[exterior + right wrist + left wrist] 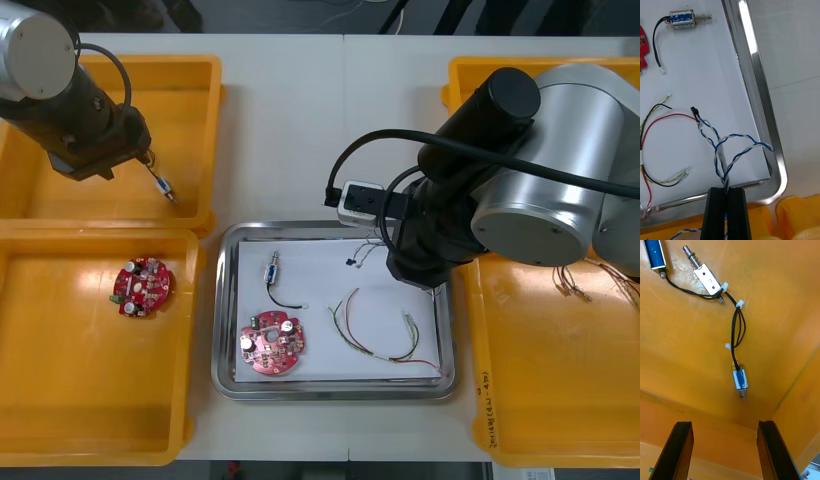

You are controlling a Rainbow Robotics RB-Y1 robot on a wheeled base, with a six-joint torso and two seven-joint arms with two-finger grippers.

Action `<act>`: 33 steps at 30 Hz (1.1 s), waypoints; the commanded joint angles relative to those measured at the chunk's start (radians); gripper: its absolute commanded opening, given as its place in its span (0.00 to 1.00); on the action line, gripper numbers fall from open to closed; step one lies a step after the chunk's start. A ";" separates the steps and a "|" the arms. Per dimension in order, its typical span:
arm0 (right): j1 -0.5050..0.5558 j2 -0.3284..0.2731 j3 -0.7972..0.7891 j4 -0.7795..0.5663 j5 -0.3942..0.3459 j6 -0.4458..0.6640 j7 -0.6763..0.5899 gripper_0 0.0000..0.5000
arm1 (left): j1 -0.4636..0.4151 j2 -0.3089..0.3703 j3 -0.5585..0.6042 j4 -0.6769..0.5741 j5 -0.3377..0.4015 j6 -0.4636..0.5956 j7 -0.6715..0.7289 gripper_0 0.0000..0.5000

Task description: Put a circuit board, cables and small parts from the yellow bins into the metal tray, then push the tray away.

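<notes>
Pinching twisted cable point(720, 144) at tray point(757, 75), right gripper point(726, 190); left gripper point(725, 424) over bin point(786, 296)

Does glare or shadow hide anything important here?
Right wrist view: glare streaks the metal tray's rim, but its white inside is evenly lit and the twisted blue and white cable in the shut right gripper is plain. Front view: the right arm covers the tray's far right corner. Left wrist view: even light on the yellow bin and small metal parts beyond the open left gripper.
</notes>
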 commanded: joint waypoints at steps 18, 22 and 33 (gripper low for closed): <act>-0.039 0.066 0.191 0.154 0.118 -0.129 0.107 0.00 | 0.003 -0.040 -0.070 0.084 -0.004 -0.179 0.094 1.00; -0.039 0.089 0.195 0.192 0.141 -0.143 0.108 0.00 | 0.000 -0.040 -0.099 0.114 0.004 -0.216 0.108 1.00; -0.039 0.122 0.221 0.299 0.169 -0.242 0.111 0.00 | -0.034 -0.040 -0.173 0.202 0.017 -0.280 0.136 1.00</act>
